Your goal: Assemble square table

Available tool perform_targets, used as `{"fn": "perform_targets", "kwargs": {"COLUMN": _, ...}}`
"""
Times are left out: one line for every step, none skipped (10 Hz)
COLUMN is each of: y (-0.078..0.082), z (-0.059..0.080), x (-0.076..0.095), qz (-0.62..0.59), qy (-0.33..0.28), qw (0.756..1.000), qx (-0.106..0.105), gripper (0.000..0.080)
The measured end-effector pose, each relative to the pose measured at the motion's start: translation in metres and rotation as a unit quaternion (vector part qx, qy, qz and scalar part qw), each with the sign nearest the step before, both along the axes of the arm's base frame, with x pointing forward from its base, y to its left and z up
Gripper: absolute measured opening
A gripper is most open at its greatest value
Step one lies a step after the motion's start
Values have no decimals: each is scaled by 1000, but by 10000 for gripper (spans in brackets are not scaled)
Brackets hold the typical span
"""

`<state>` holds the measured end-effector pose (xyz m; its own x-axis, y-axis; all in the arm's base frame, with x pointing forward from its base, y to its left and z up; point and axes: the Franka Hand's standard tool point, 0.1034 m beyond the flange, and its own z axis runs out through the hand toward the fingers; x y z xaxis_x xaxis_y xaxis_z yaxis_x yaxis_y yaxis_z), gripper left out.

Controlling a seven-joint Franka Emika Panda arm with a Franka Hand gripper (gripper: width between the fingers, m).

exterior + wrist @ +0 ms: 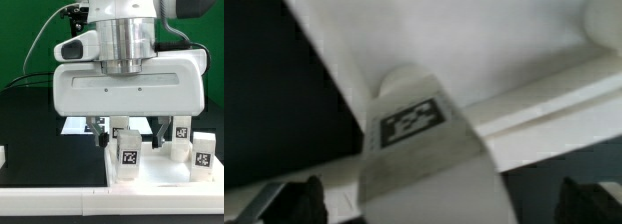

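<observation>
The square table top (pixel 150 170) lies on the black work surface (pixel 40 130) with 4 tagged legs standing on it. One leg (pixel 423 150) stands between the fingers of the gripper (pixel 130 128), untouched, jaws wide apart. The arm's body hides the back legs' tops; the wrist view is blurred.

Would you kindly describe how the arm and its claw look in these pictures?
The arm ends in a silver-grey metal cylinder on a wide, rounded white housing. Black cables trail behind. The claw has two thin dark fingers.
</observation>
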<state>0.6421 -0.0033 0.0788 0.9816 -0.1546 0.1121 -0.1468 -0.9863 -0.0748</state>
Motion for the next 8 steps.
{"fn": "perform_targets", "kwargs": {"y": 1, "z": 0, "x": 0, "qz": -16, "qy": 1, "qw": 1000, "qx": 2, "gripper": 619}}
{"fn": "perform_targets", "kwargs": {"y": 0, "z": 0, "x": 0, "qz": -21, "qy": 1, "qw": 1000, "qx": 3, "gripper": 619}}
{"fn": "perform_targets", "kwargs": {"y": 0, "z": 0, "x": 0, "qz": -24, "qy": 2, "qw": 1000, "qx": 3, "gripper": 437}}
{"fn": "perform_targets", "kwargs": {"y": 0, "z": 0, "x": 0, "qz": -49, "qy": 3, "qw": 999, "qx": 6, "gripper": 437}}
{"fn": "perform_targets", "kwargs": {"y": -2, "z": 0, "x": 0, "qz": -89, "qy": 5, "qw": 996, "qx": 10, "gripper": 285}}
{"fn": "perform_targets", "kwargs": {"y": -3, "z": -1, "x": 0, "qz": -128, "qy": 7, "qw": 992, "qx": 14, "gripper": 285}}
{"fn": "perform_targets", "kwargs": {"y": -4, "z": -1, "x": -1, "qz": -182, "qy": 9, "qw": 983, "qx": 19, "gripper": 285}}
{"fn": "perform_targets", "kwargs": {"y": -6, "z": -1, "x": -1, "qz": -246, "qy": 12, "qw": 969, "qx": 26, "gripper": 285}}
